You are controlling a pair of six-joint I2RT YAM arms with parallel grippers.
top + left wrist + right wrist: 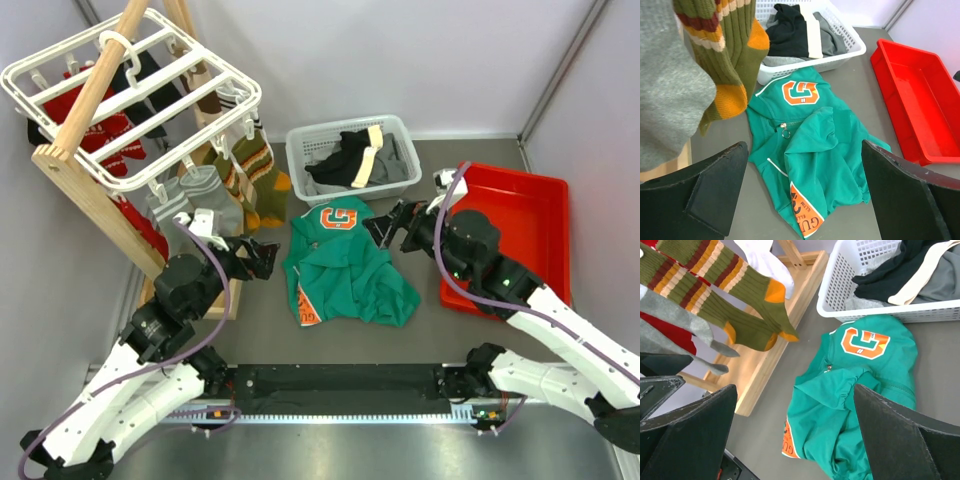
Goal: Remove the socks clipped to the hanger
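The white slatted hanger hangs on the wooden rack at the back left. Clipped under it are grey socks, green-brown-orange striped socks, red patterned socks and a black sock. My left gripper is open and empty, just right of and below the grey socks. In the left wrist view the grey sock and a striped sock hang close at upper left. My right gripper is open and empty over the floor; its wrist view shows striped socks and a white sock further off.
A green shirt with orange print lies between the grippers. A white basket with black and cream garments stands behind it. A red tray is at the right. The pale wooden rack stands at the left by the wall.
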